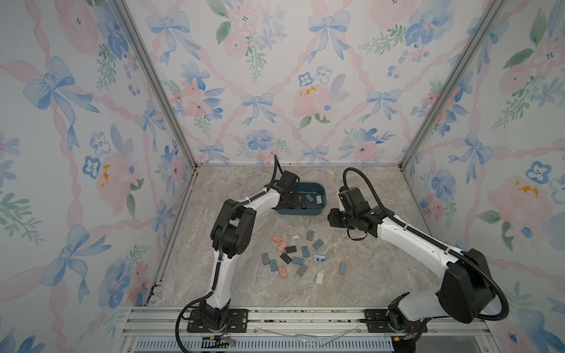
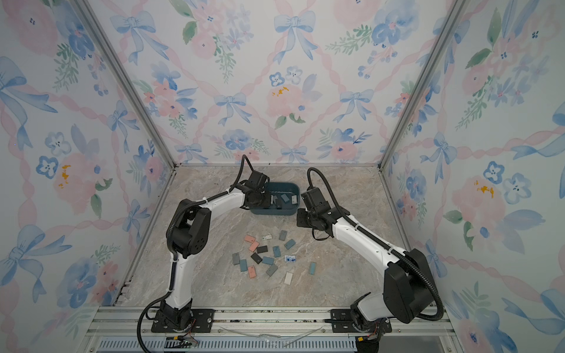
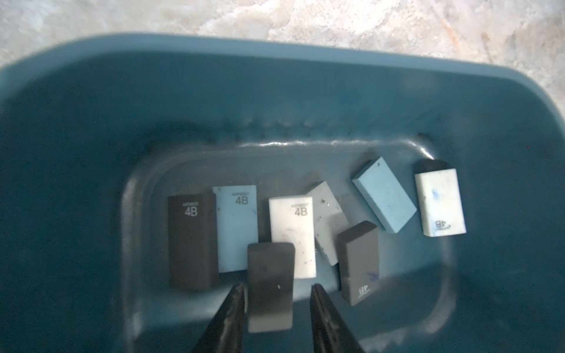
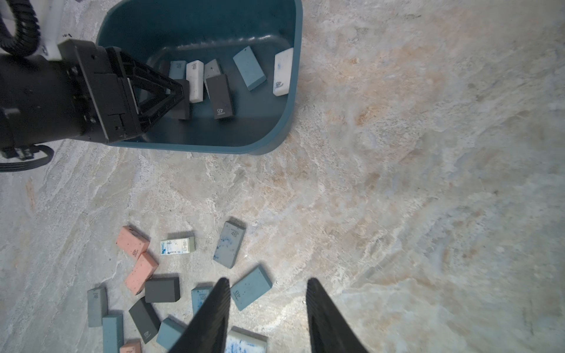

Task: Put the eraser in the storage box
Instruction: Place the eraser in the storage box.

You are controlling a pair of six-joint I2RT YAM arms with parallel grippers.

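Eraser (image 3: 270, 284), dark grey, shown between the fingers (image 3: 226, 321) of the left gripper (image 3: 278, 285), inside the rim of the storage box (image 3: 275, 91) and above the stored erasers (image 3: 293, 235) lying on its floor. The jaws stand apart, wider than the eraser: a gap shows on one side, and contact on the other cannot be told. Its long axis runs in line with the fingers and parallel to the row beneath. The left arm (image 1: 263, 195) reaches forward, elbow raised, wrist bent down over the box's nearer end. The right gripper (image 4: 267, 279), jaws apart and empty, hangs over the loose erasers (image 4: 162, 288) on the table (image 4: 428, 183), outside the box. Judged a release: the eraser sits within the walls, so the drop needs no sideways shift
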